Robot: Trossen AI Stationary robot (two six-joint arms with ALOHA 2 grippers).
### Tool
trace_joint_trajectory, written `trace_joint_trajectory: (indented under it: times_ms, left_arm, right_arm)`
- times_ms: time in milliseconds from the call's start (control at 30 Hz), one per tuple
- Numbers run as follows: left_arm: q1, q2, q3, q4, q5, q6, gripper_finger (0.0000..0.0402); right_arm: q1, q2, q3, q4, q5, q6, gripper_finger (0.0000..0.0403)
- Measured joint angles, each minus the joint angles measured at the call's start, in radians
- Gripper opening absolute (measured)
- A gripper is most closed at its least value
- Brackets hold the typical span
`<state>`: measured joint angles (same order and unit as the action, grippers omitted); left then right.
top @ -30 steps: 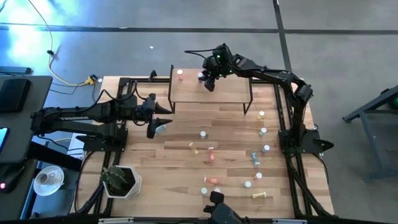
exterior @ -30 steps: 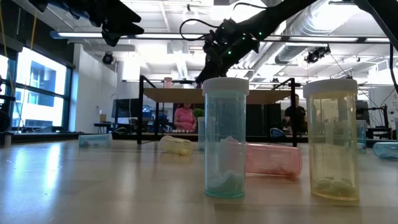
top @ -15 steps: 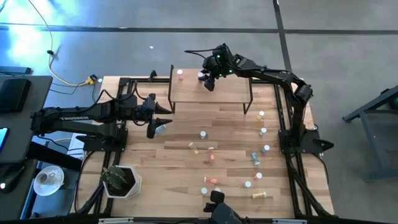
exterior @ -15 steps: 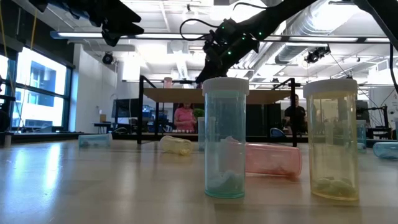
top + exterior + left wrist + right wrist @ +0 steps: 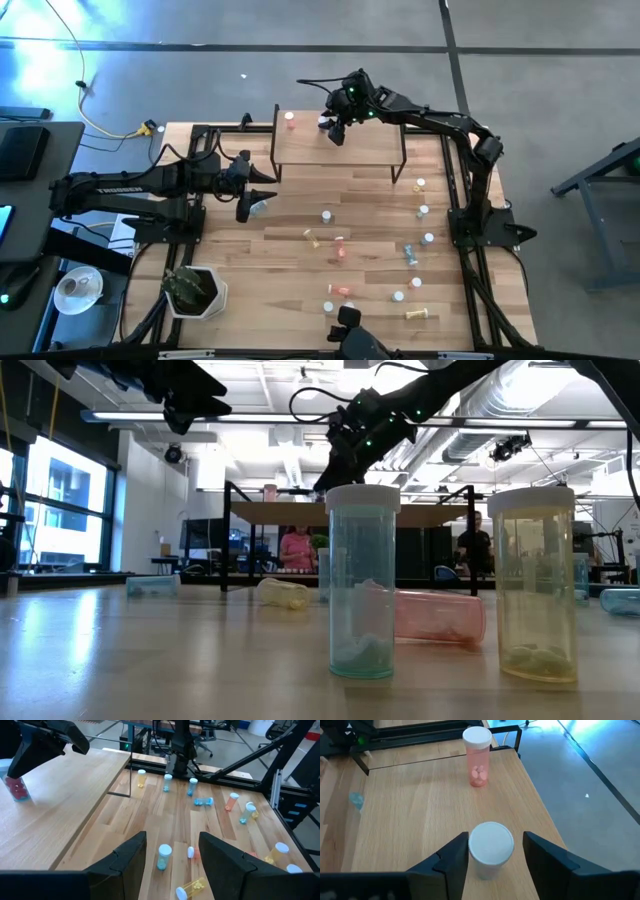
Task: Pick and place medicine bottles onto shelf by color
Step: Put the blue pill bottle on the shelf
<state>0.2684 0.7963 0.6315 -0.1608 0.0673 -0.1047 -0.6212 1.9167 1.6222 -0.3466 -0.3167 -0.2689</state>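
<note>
The right gripper (image 5: 492, 857) hovers over the raised light-wood shelf (image 5: 365, 150), fingers spread around (not touching) a white-capped bottle (image 5: 491, 848). Near it stands a red bottle (image 5: 477, 756). Lifting crookedly could topple the white-capped bottle.

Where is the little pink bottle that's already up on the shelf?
The pink bottle stands upright near the shelf's left end in the high view, apart from the white-capped bottle between the right gripper's open fingers.
</note>
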Motion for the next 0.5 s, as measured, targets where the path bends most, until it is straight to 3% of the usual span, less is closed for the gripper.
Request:
trace_joint_trajectory:
  times_ms: [500]
  left_arm:
    - [0.000,0.000,0.000,-0.004,0.000,-0.002,0.0172]
  right_arm:
    - [0.002,-0.073,0.002,-0.020,-0.017,-0.002,0.0179]
